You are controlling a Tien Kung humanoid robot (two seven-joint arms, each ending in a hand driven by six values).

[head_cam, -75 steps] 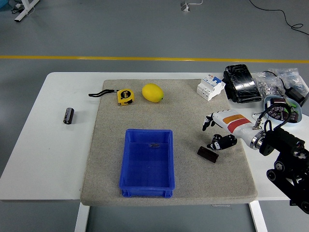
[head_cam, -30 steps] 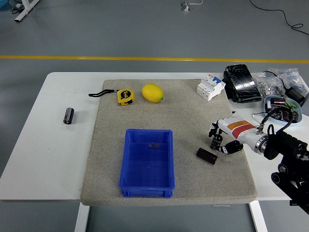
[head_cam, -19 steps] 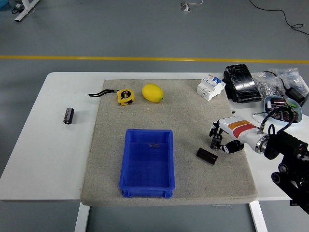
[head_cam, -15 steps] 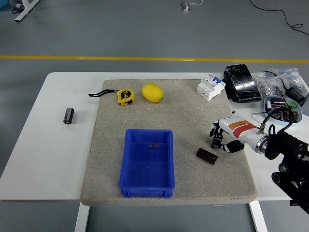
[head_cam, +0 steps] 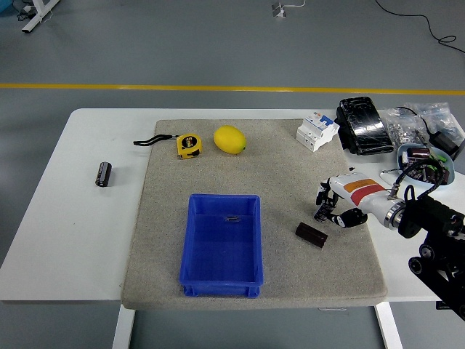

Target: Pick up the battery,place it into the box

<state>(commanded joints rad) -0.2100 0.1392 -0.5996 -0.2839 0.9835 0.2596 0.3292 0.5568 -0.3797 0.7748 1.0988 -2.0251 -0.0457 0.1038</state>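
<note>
A dark flat battery [head_cam: 311,234] lies on the grey mat [head_cam: 276,167], right of the blue box [head_cam: 221,246]. The box is open and stands at the mat's front middle. My right hand [head_cam: 331,206] hovers just above and to the right of the battery, apart from it. Its fingers [head_cam: 322,204] are curled downward and hold nothing. A black cylinder [head_cam: 104,174] lies on the bare white table [head_cam: 80,240] at the far left. The left arm is out of view.
A yellow tape measure [head_cam: 188,145] and a lemon [head_cam: 229,139] lie at the mat's back. A white breaker [head_cam: 317,130], a black pack [head_cam: 363,125], bags of parts [head_cam: 414,123] and a bowl [head_cam: 425,161] crowd the back right.
My right hand has drawn back to the right off the battery and curled its fingers. The battery has stayed on the mat.
</note>
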